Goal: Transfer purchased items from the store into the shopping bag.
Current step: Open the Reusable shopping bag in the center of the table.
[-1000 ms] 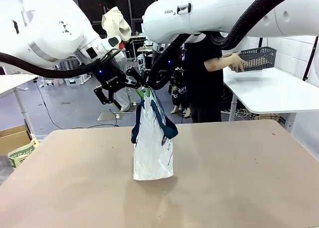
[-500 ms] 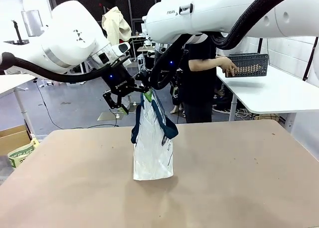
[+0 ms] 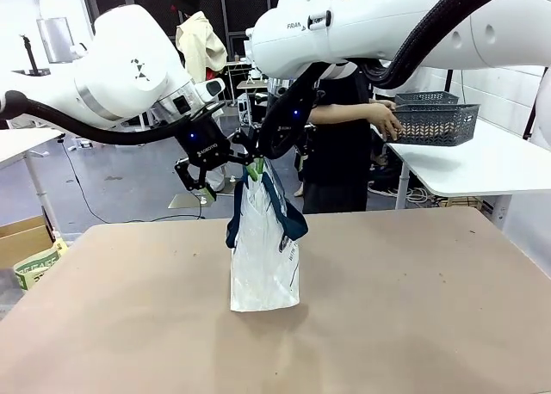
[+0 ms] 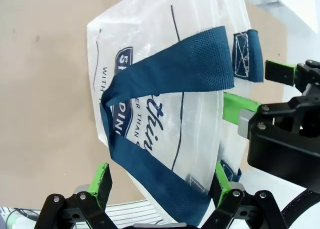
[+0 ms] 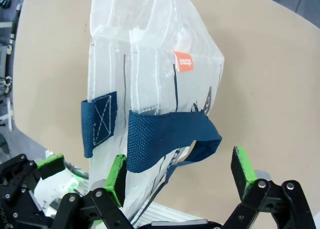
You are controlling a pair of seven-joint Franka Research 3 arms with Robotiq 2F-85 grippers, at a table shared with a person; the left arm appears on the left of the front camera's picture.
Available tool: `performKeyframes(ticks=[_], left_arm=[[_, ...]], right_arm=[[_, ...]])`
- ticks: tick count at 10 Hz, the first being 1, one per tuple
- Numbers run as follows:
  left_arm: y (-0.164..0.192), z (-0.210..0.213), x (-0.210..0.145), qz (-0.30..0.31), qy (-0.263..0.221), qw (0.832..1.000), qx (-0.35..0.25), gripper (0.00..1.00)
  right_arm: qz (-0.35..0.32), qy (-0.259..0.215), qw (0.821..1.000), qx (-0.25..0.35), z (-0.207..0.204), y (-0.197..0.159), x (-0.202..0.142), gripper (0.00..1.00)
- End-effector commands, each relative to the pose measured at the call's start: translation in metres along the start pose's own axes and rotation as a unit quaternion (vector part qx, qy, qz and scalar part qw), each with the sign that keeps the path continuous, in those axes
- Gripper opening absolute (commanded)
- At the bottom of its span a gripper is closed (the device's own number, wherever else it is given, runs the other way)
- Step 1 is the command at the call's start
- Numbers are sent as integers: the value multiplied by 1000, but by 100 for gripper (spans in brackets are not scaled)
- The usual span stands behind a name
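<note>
The shopping bag (image 3: 263, 261), translucent white with navy straps and lettering, stands upright in the middle of the tan table (image 3: 413, 308). Both grippers hover at its top. My left gripper (image 3: 220, 177) is open, and in the left wrist view my left gripper (image 4: 161, 181) straddles a navy strap (image 4: 175, 69). My right gripper (image 3: 255, 163) is open too; in its own view my right gripper (image 5: 180, 176) spans the other strap (image 5: 167, 134). A person at the far right holds the store (image 3: 435, 123), a dark grey lattice basket. The purchased items are hidden.
A white side table (image 3: 491, 166) stands beyond the far right corner, under the basket. A brown cardboard box (image 3: 21, 235) and a green-printed pack (image 3: 36, 265) sit on the floor at the left. Another person stands far back.
My left gripper has dipped slightly at the bag's top. The person has turned with the basket and brought it nearer. The bag and the right gripper have stayed put.
</note>
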State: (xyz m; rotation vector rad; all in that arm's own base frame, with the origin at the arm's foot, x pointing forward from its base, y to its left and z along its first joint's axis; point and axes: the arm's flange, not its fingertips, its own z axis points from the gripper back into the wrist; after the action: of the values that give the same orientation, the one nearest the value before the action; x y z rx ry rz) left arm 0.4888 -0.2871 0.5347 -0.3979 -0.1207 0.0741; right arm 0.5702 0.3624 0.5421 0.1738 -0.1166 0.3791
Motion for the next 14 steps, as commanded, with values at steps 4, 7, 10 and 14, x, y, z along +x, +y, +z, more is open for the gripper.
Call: performKeyframes(ticks=[4,7,10,14], left_arm=[[1,-1,1,-4,-8,1000,0,83],[7,-3,-1,9,-18,1000,6,27],[8,-3,-2,10,-19,1000,7,0],[28,11,-11,-7,-23,999,27,0]], right_arm=[[3,0,1000,1,-1,1,0,81],[-11,19,1000,3,-11,3,-5,23],[-9,25,1000,2,-17,3,-7,0],[16,37,998,-41,7,-5,-28,0]])
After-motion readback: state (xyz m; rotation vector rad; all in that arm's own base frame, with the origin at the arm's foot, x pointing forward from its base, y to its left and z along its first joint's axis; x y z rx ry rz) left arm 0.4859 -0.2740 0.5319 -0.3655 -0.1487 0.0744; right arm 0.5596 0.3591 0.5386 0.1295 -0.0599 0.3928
